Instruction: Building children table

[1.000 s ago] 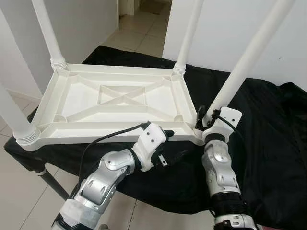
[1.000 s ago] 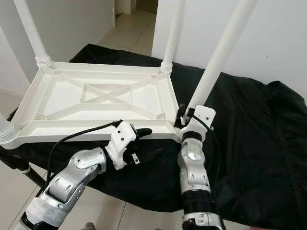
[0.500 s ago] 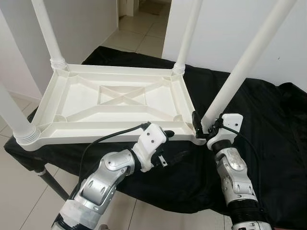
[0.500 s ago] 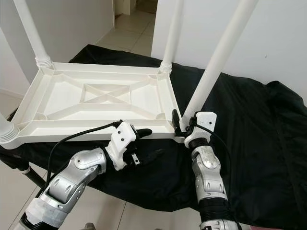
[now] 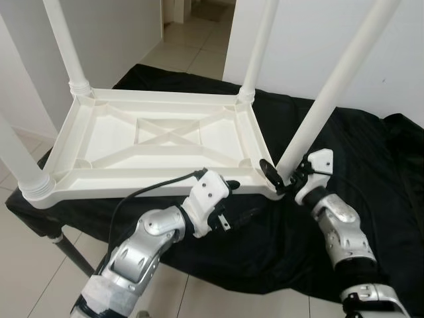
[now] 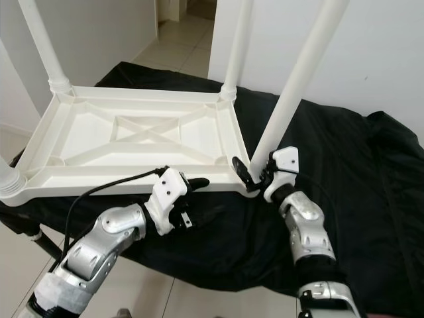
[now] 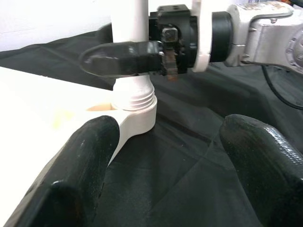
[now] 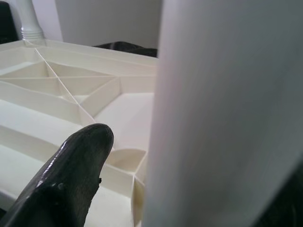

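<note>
White plastic children table [image 5: 159, 136] lies upside down on a black cloth [image 5: 371, 172] over the bench, four legs pointing up. Right gripper [image 5: 283, 177] sits at the base of the near right leg [image 5: 331, 93], just above its threaded socket at the table's corner; fingers apart, one either side of the leg, one black finger [image 7: 120, 57] crossing in front of it in the left wrist view. Can't tell if they touch the leg. Left gripper [image 5: 237, 199] hovers by the table's near edge, fingers spread wide, holding nothing. Tiled floor [image 5: 20, 265] below, white wall [image 5: 311, 33] behind.
</note>
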### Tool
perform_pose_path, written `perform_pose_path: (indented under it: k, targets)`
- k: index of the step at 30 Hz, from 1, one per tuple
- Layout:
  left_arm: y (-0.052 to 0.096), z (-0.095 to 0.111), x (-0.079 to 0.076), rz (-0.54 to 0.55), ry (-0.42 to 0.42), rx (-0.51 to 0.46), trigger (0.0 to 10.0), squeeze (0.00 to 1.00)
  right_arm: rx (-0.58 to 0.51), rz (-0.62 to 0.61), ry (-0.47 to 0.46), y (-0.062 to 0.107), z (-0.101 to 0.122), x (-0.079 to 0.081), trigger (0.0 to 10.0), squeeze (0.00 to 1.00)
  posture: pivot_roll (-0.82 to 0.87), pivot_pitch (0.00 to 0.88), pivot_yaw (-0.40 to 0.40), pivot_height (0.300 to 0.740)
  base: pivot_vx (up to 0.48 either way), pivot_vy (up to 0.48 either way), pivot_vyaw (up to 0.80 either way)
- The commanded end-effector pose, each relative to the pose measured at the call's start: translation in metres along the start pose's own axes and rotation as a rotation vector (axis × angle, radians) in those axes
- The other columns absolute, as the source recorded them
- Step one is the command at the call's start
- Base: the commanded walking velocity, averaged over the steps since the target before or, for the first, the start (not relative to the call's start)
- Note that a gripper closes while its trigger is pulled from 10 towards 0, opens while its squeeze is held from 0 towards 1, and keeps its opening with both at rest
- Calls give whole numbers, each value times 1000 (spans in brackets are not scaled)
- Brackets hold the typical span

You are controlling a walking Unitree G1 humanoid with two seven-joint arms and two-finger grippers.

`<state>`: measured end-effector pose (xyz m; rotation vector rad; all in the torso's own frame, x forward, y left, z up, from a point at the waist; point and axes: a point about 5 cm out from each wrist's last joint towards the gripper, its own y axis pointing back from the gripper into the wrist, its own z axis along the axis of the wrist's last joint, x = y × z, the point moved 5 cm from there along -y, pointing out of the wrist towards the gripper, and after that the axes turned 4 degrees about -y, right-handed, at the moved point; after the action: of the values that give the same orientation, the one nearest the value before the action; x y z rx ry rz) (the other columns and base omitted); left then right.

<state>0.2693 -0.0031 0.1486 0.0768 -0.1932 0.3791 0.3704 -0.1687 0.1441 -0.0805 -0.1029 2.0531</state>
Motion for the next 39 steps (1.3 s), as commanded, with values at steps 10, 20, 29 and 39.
perform_pose_path:
  k: [10, 20, 29, 39]
  targets:
    - [-3, 3, 3, 9, -18, -4, 10000, 0, 67, 50, 17, -4, -11, -9, 0, 0, 3, 0, -101, 740, 0, 0, 0]
    - [-2, 4, 6, 24, -18, -6, 10000, 0, 81, 36, -8, 1, -17, -16, 10000, 0, 2, 0, -105, 740, 0, 0, 0]
    - [-3, 4, 6, 25, -17, -10, 10000, 0, 81, -55, -28, -3, -22, -8, 10000, 0, -10, 0, -103, 740, 0, 0, 0]
    - [-5, 4, 6, 21, -11, -14, 10000, 0, 63, -366, -56, -7, -24, -13, 10000, 0, -25, 0, -91, 740, 0, 0, 0]
